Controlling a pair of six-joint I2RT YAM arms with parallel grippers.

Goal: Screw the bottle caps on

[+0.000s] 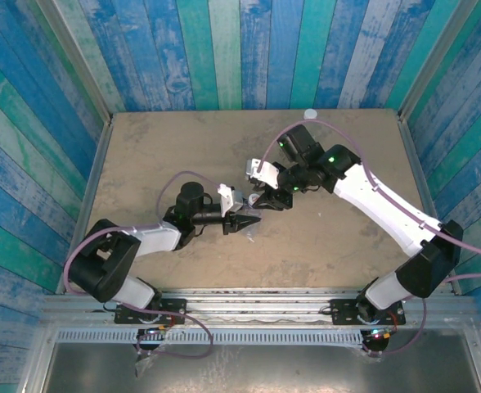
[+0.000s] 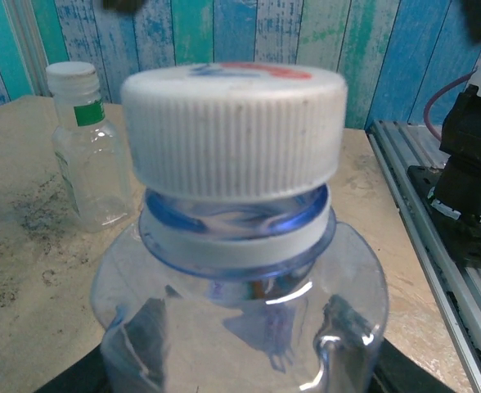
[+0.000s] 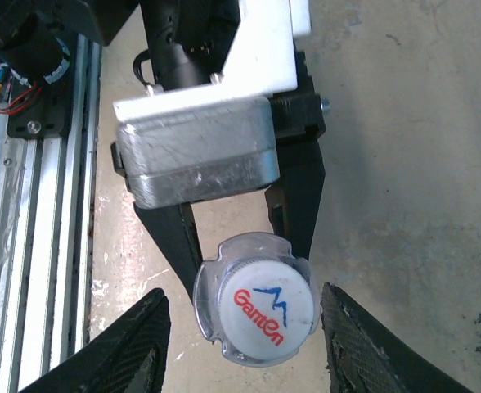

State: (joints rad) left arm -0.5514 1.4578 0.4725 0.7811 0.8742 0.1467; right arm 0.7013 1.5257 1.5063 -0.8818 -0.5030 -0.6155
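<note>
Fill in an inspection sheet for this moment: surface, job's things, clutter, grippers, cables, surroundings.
Surface: beige speckled tabletop, dark scuffs.
Job's things: blue-tinted clear plastic bottle, ribbed white cap with a red-blue mark on its neck; clear bottle with a green label behind, plain white cap on; small white round cap at the far edge.
Clutter: nothing seen.
Grippers: left gripper shut on that bottle; right gripper open, fingers flanking the marked cap, apart from it.
Cables: purple cables along both arms.
Surroundings: blue and green plank walls; metal rail nearside.
</note>
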